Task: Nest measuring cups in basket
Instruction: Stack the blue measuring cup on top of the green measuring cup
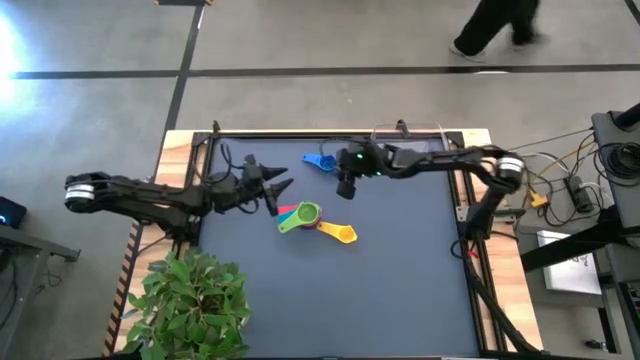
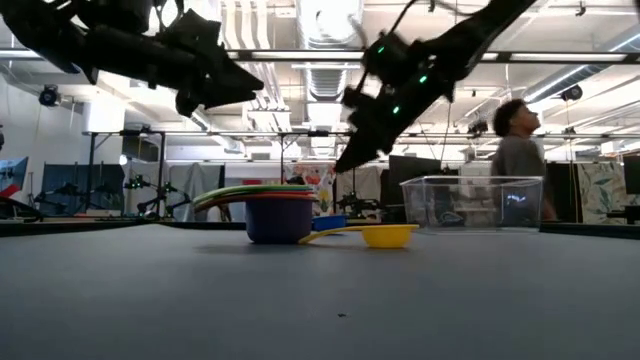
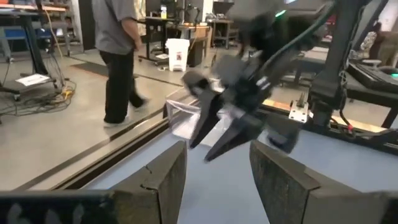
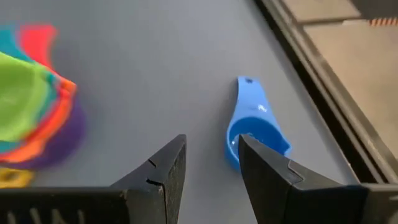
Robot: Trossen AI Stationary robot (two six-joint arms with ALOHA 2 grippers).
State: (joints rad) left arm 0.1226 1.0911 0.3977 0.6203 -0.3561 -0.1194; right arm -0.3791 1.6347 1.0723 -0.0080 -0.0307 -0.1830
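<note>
Right gripper (image 1: 347, 190) hangs with fingers apart, holding nothing, and the blue cup (image 4: 254, 127) lies just beyond its fingertips, likely next to grab. Nested cups (image 1: 300, 217) wait beside it. Left gripper (image 1: 272, 187) hovers spread too; the basket (image 2: 472, 203) sits behind.
</note>
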